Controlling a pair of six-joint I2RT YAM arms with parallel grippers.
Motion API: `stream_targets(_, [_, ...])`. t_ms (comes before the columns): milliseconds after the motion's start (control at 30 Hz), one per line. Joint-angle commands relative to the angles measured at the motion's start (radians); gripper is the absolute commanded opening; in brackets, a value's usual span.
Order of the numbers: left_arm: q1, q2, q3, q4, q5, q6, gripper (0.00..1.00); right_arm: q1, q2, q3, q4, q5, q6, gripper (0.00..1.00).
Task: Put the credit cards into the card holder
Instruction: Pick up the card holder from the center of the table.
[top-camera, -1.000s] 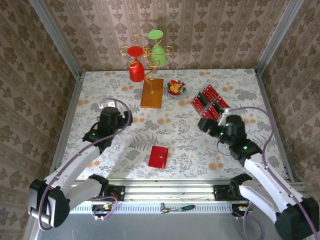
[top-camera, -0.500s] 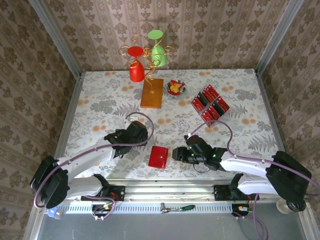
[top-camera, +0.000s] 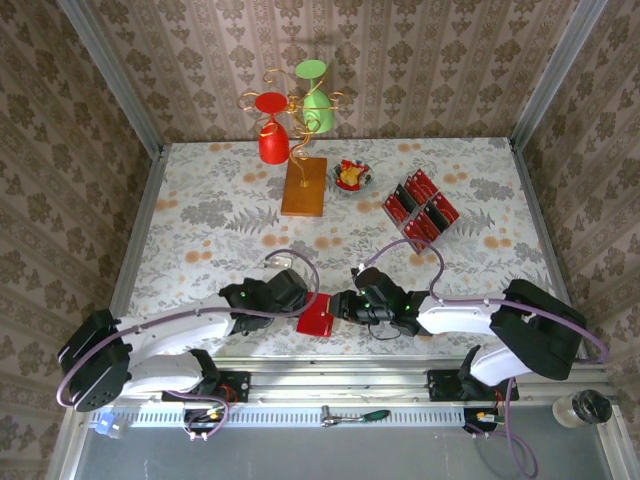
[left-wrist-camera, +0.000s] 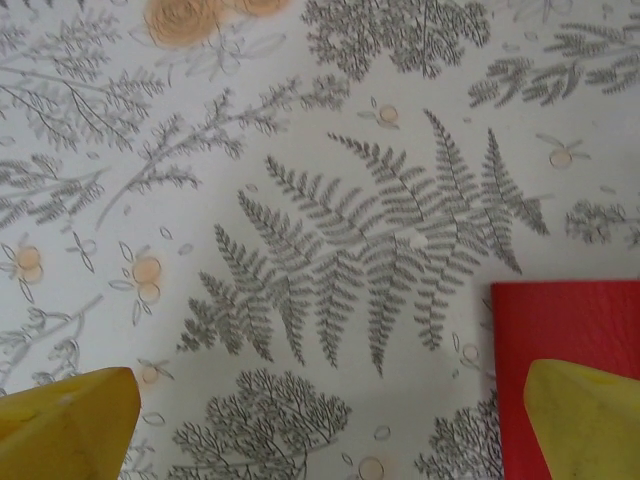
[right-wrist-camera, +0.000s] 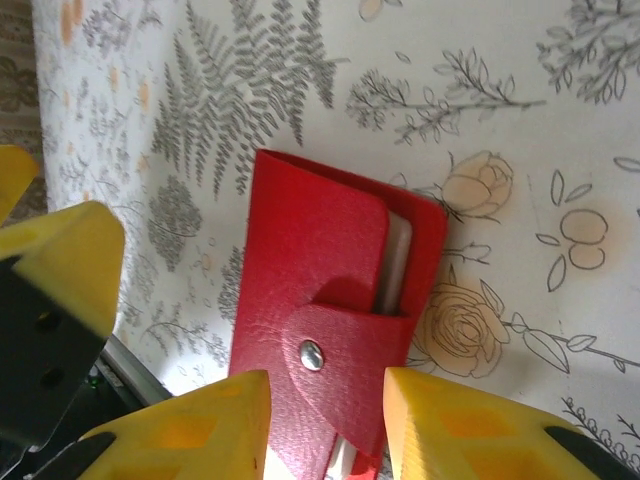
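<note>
Newly at card holder (top-camera: 318, 319): left gripper (left-wrist-camera: 325, 415) agape, right gripper (right-wrist-camera: 328, 388) half-open astride it

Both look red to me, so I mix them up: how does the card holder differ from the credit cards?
The card holder is one plain piece, snapped shut; the credit cards are several, with black bands. The card holder lies at the near edge; the credit cards sit farther back, to the right. Both are red.

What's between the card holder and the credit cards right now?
Between card holder and credit cards, top view: the right arm's wrist and cable loop; otherwise bare floral tablecloth.
</note>
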Motion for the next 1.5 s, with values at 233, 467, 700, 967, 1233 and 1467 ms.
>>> stream_targets(233, [-0.072, -0.050, -0.079, 0.019, 0.011, -0.128, 1.00, 0.019, 0.052, 0.012, 0.059, 0.007, 0.044, 0.33])
stream_targets(467, [-0.102, -0.006, -0.088, 0.055, 0.022, -0.136, 1.00, 0.022, 0.031, 0.001, 0.023, 0.037, 0.052, 0.37])
stream_targets(700, [-0.127, 0.061, -0.082, 0.065, 0.015, -0.141, 1.00, 0.022, 0.017, -0.012, 0.002, 0.050, 0.057, 0.40])
stream_targets(967, [-0.146, 0.092, -0.089, 0.075, 0.005, -0.160, 1.00, 0.022, 0.083, -0.004, 0.074, 0.009, 0.067, 0.39])
stream_targets(1233, [-0.165, 0.122, -0.092, 0.085, 0.003, -0.176, 1.00, 0.022, 0.115, 0.003, 0.124, -0.022, 0.063, 0.37])
stream_targets(1467, [-0.177, 0.139, -0.089, 0.093, 0.002, -0.182, 1.00, 0.021, 0.145, 0.001, 0.181, -0.051, 0.065, 0.33])
